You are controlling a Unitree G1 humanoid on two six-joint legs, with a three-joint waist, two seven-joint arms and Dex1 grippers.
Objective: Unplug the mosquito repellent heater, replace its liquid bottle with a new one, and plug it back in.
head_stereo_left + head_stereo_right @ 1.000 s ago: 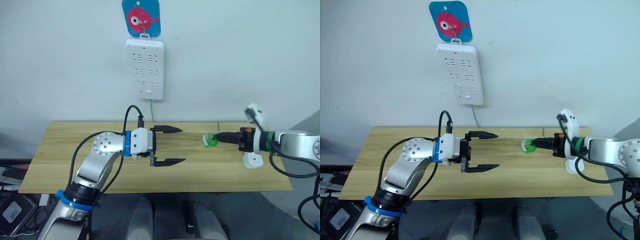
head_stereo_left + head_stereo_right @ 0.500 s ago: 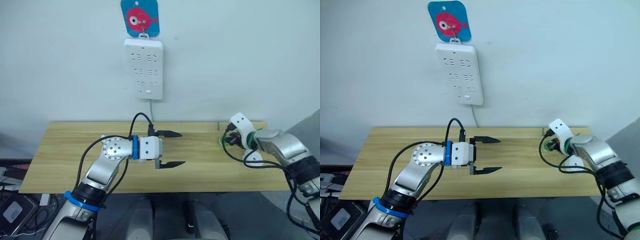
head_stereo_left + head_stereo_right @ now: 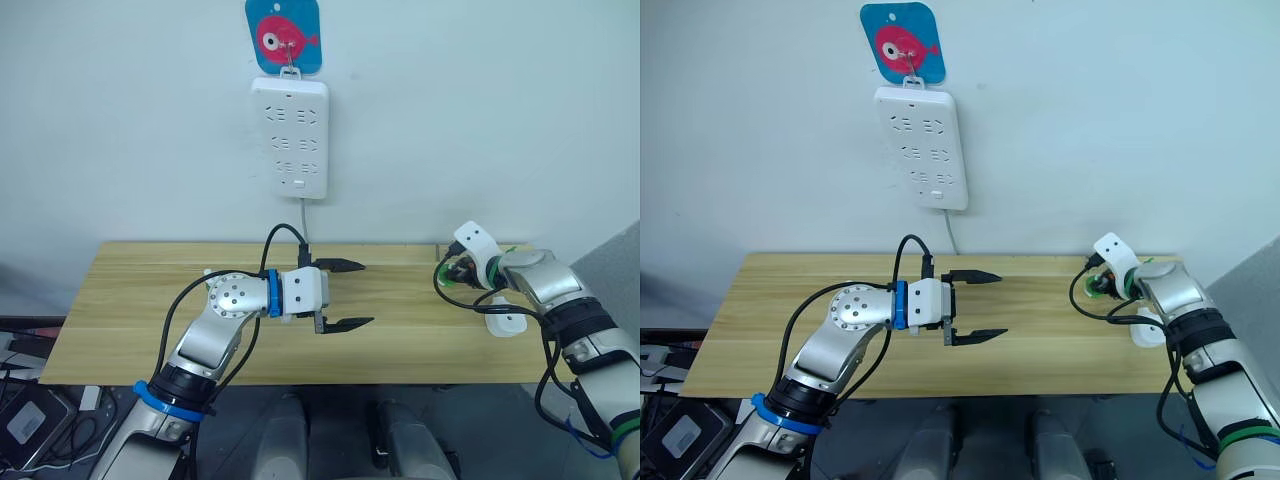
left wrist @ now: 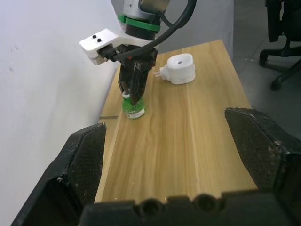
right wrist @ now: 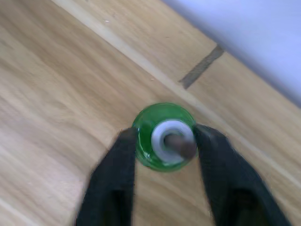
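A small green liquid bottle [image 4: 133,109] stands upright on the wooden table [image 3: 150,300] near its far right corner. My right gripper [image 4: 134,89] points down over it, letting go of the bottle [image 5: 164,136] with a black finger [image 5: 120,174] on each side. The white mosquito repellent heater [image 4: 181,68] lies on the table just to the near side of that gripper, unplugged, its prongs toward the bottle; it also shows at the right edge [image 3: 505,322]. My left gripper [image 3: 365,294] hovers open over the table's middle, holding nothing and facing the bottle.
A long white power strip [image 3: 289,138] hangs on the wall above the table's middle, below a blue sticker with a pink fish [image 3: 283,35], its cord running down behind the table. Bare wood lies between the two grippers.
My right gripper, which held the green bottle out level above the table, has swung back to the right and turned downward, standing the bottle on the wood. The left gripper shifted slightly and stays open.
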